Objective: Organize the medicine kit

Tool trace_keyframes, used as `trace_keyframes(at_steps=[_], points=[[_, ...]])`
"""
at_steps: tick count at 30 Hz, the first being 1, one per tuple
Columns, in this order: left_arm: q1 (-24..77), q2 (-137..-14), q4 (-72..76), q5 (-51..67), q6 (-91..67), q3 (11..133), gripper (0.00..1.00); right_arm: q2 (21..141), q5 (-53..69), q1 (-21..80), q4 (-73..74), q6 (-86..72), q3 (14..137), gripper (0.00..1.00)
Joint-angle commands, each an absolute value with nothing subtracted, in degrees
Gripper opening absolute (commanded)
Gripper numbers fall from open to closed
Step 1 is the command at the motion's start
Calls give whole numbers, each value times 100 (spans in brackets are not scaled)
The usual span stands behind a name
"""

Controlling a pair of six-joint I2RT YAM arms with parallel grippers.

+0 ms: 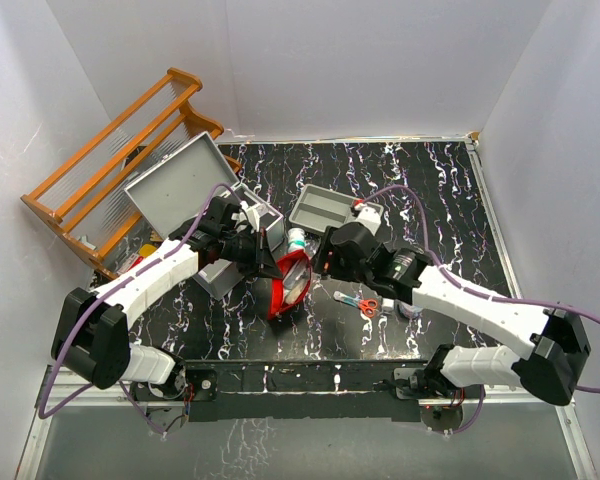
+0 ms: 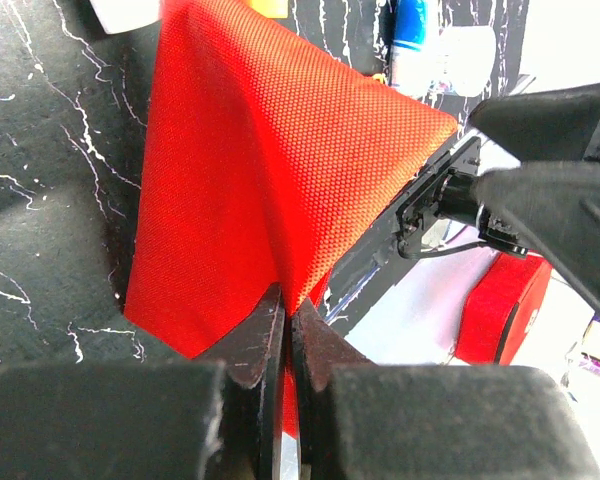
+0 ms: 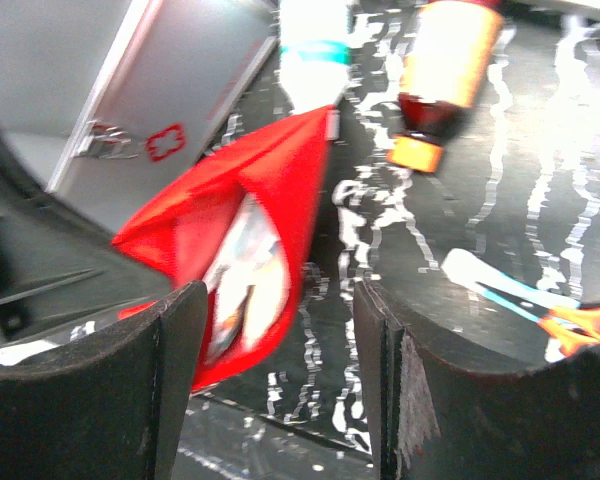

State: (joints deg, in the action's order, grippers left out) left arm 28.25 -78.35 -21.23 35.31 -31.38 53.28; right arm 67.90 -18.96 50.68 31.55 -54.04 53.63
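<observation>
L claw clenched on red pouch edge, R claw released at pouch's 2 o'clock: thin fabric may slip, dropping pouch on tabletop.

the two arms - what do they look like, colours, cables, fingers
They match. The left arm and right arm have white shell links between chunky black joints, on black bases. A purple cable loops along each. The right gripper has two thick matte black fingers with rough, worn faces; the left gripper looks the same. I see a label with pale print on the right wrist.
</observation>
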Motion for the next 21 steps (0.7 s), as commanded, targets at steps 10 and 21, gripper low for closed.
trace_keyframes(at_steps=[10,21], points=[[2828,-7652,-2742,3304,-3088,5791,0,6671,-2123,4500,3539,-4336,4504,60],[2825,-7664,-2878,3392,-3053,5922,0,7850,-1784,4444,3533,-2938,4621,60]])
